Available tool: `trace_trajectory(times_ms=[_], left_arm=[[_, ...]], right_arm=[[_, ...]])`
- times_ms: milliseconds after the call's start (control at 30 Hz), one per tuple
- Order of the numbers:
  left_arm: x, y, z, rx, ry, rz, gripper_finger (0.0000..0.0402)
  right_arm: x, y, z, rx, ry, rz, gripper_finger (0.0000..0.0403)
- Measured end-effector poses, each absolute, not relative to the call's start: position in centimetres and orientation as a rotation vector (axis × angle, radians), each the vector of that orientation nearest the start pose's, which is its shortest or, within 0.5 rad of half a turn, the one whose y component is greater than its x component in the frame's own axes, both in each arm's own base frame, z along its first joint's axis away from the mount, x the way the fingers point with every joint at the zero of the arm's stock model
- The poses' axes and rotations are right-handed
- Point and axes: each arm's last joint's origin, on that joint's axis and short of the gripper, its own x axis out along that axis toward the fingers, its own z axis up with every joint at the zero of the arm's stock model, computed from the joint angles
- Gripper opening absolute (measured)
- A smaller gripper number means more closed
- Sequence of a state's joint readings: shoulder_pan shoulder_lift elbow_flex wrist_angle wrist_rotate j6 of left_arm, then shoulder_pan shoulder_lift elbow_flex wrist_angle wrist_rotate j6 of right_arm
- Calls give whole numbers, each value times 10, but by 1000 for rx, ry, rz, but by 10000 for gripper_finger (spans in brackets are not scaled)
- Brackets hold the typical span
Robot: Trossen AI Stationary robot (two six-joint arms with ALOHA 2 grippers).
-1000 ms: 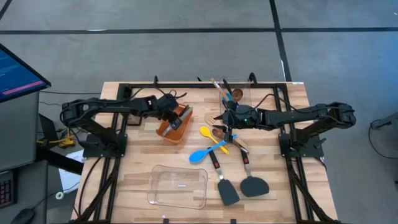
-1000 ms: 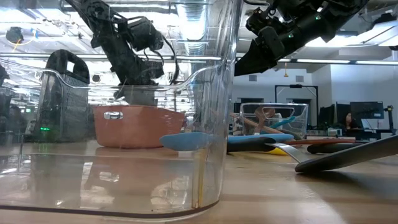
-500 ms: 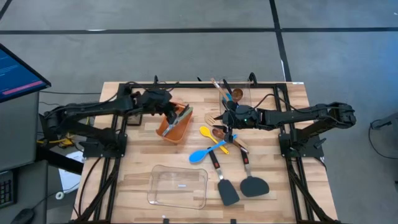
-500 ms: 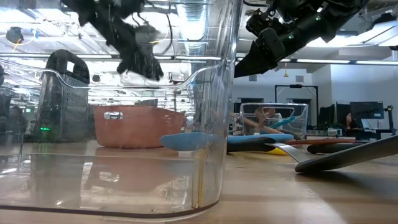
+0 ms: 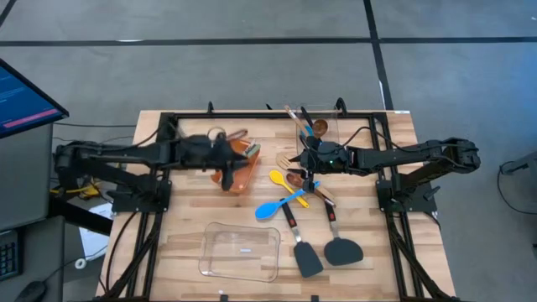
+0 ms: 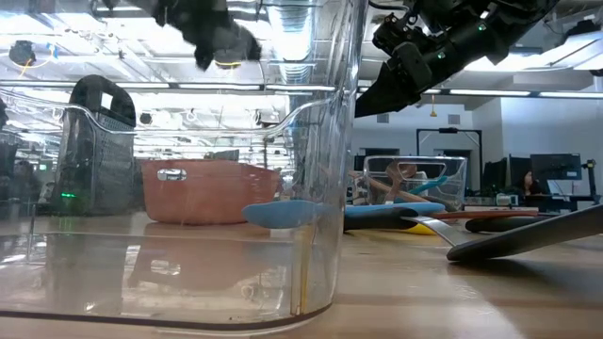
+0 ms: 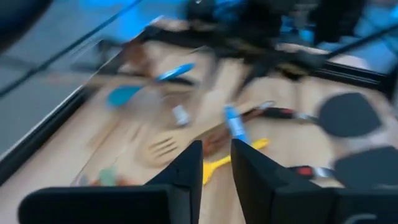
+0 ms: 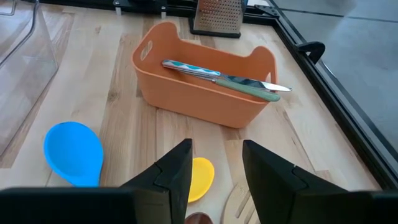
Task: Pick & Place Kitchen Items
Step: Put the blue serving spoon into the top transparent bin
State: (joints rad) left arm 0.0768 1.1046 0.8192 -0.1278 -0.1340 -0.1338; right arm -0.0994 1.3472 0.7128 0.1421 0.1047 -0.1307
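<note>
Right gripper (image 8: 214,171) hangs with jaws parted and nothing between them, above the yellow spoon (image 5: 278,179) and wooden spoons (image 5: 295,176) near the tabletop's middle. Left gripper (image 7: 216,163) hovers over the orange bin (image 5: 237,168), jaws narrowly apart, empty. Two knives lie across the bin's rim — the blue spoon (image 5: 270,208) and two spatulas (image 5: 323,250) lie toward the front edge, beside a clear container (image 5: 240,252).
</note>
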Motion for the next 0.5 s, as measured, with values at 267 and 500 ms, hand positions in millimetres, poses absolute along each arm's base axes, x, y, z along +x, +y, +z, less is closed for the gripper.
trace_trajectory(times_ms=[267,500], left_arm=[[244,-26,300,39,297,9,33],[241,-44,290,55,311,-59,13]], right_arm=[[278,-31,218,-129,505,-167,134],[278,-31,218,-129,506,-167,132]])
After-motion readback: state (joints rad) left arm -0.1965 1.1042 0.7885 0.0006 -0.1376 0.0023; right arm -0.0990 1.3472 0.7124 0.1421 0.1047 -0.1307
